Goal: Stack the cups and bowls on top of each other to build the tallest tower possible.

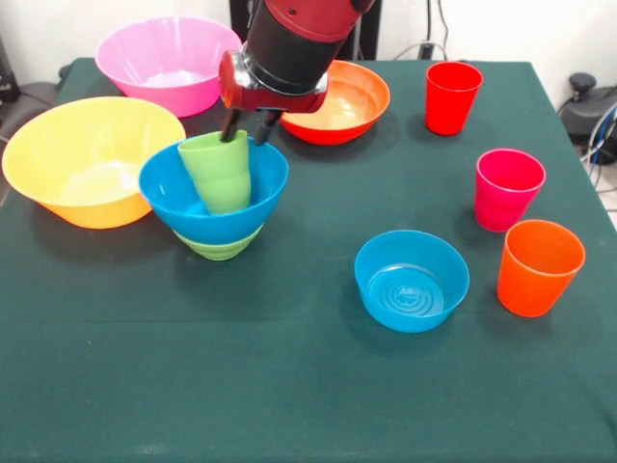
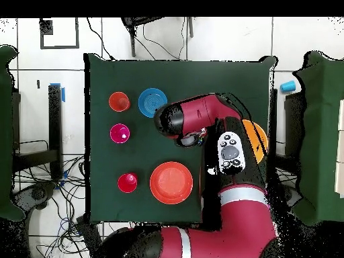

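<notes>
The light green cup (image 1: 220, 174) leans tilted inside the wide blue bowl (image 1: 231, 220), which sits on the small green bowl (image 1: 220, 249). My gripper (image 1: 246, 127) comes down over the cup's rim, with one finger inside the cup and the other behind its wall; the fingers stand apart. The red cup (image 1: 453, 96), magenta-pink cup (image 1: 508, 188) and orange cup (image 1: 540, 265) stand upright at the right. The translucent blue bowl (image 1: 412, 280) sits in the middle front. In the overhead view the arm hides the gripper and the pile.
The big yellow-orange bowl (image 1: 87, 154) touches the pile's left side. The big pink bowl (image 1: 164, 58) and shallow orange-red bowl (image 1: 352, 96) sit behind it. The overhead view shows the orange cup (image 2: 119, 101), blue bowl (image 2: 152, 102), magenta cup (image 2: 120, 132), red cup (image 2: 127, 182) and orange-red bowl (image 2: 171, 182).
</notes>
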